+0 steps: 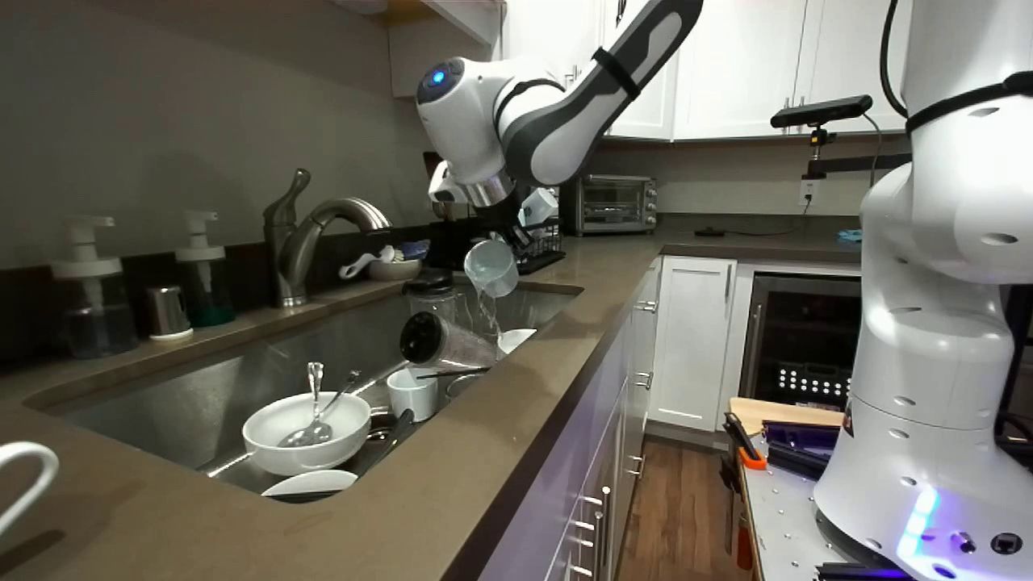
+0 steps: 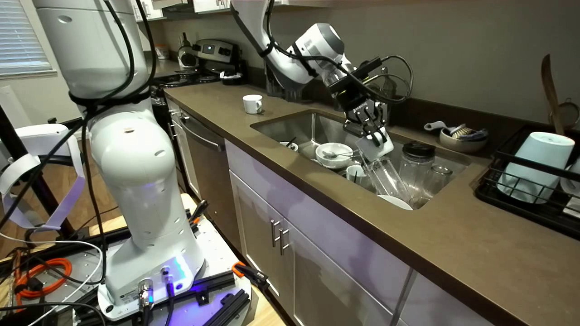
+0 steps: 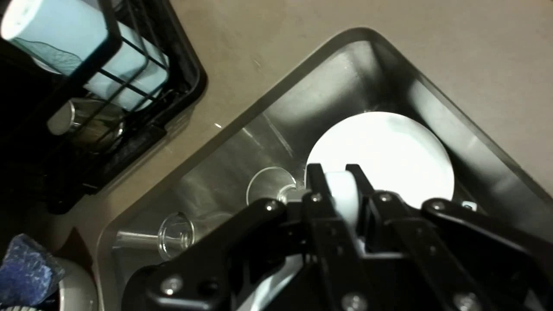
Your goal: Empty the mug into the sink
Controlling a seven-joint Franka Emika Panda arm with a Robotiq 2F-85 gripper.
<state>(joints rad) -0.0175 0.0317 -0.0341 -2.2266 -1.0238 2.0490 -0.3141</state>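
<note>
My gripper (image 3: 334, 168) is shut on the handle of a white mug (image 3: 343, 194). The mug (image 1: 491, 268) is tipped, with its mouth facing down and outward above the sink (image 1: 186, 411). Clear streaks that look like falling water hang below its mouth in an exterior view. In another exterior view, the gripper (image 2: 366, 127) holds the mug (image 2: 375, 144) over the dishes in the sink (image 2: 303, 124). The wrist view shows the handle between both fingers; the rest of the mug is mostly hidden behind the gripper. A white plate (image 3: 384, 151) lies in the sink below.
The sink holds a white bowl (image 1: 307, 432), a second white mug (image 1: 413, 394), a tilted clear jar (image 1: 460, 347) and a black-lidded jar (image 2: 416, 158). A faucet (image 1: 311, 234) stands behind. A dish rack (image 2: 521, 199) is beside the sink. Another white mug (image 2: 252, 104) stands on the counter.
</note>
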